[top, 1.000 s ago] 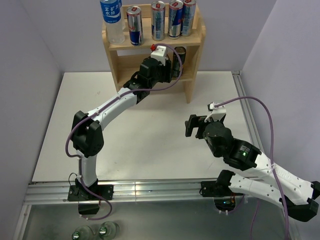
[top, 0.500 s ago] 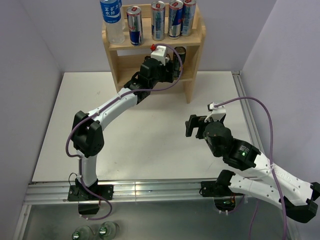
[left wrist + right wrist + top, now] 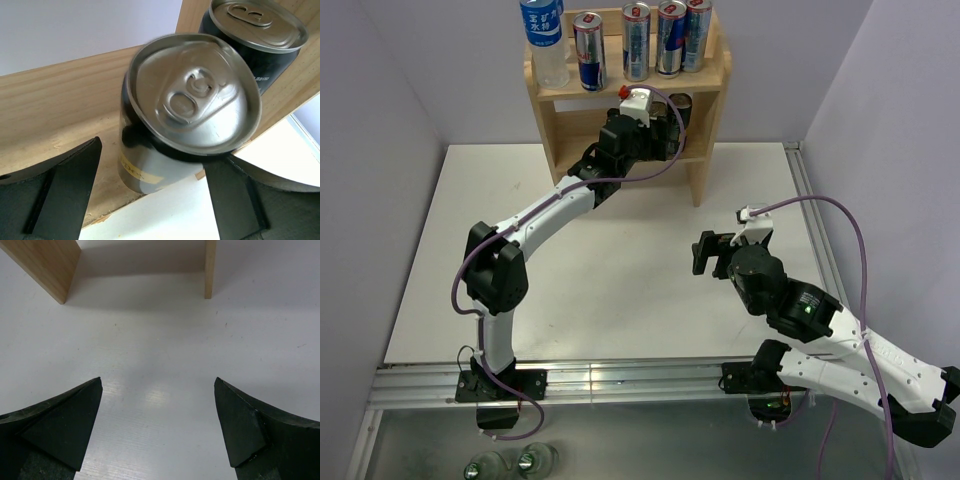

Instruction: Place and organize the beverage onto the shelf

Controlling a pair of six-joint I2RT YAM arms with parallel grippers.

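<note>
The light-wood shelf (image 3: 708, 88) stands at the back of the table. Its top tier carries a water bottle (image 3: 544, 40) and several slim cans (image 3: 636, 42). On the lower tier stand two black cans. My left gripper (image 3: 666, 128) reaches into that tier and is open. In the left wrist view the left gripper (image 3: 152, 155) has its fingers either side of the nearer black can (image 3: 190, 95), with a clear gap at the left finger (image 3: 65, 190). The second black can (image 3: 257, 30) stands behind. My right gripper (image 3: 706, 253) hovers open over bare table, and the right wrist view shows the right gripper (image 3: 158, 385) empty.
The shelf's side panels (image 3: 42, 265) rest on the white table (image 3: 620, 280). A metal rail (image 3: 620, 380) runs along the near edge. Two bottles (image 3: 510, 463) lie below the table at the bottom left. Walls close in on both sides.
My left gripper has opened off the nearer black can, which now stands free on the lower tier, and its wrist has shifted slightly. The right arm has barely moved.
</note>
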